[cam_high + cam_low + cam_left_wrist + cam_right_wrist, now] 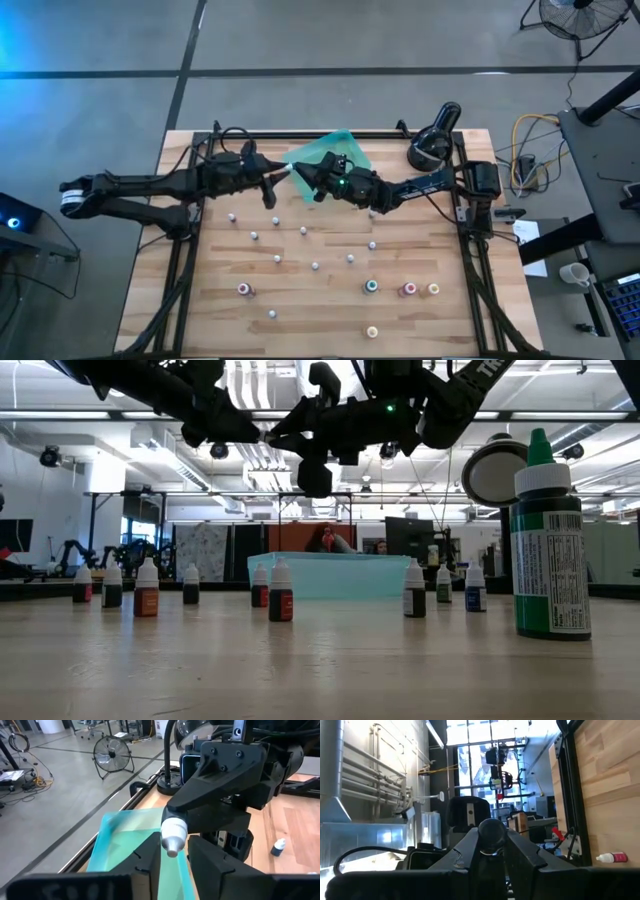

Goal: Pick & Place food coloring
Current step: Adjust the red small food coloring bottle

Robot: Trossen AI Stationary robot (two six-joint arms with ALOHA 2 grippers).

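Closest to the low camera, a green bottle (547, 540) is standing on the tabletop (320, 300), far below my hands. My right hand (308, 180) is squeezing a small food coloring bottle (171, 836) up in the air. The bottle is lying sideways, with its white cap poking straight at my left hand (172, 865). My left fingers are sitting on both sides of the cap; I cannot tell if they are pinching it. The teal tray (125, 827) is waiting under both hands.

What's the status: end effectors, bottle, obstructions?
Right end effector shut on food coloring bottle, above teal tray. Left end effector at its white cap. No obstruction seen.
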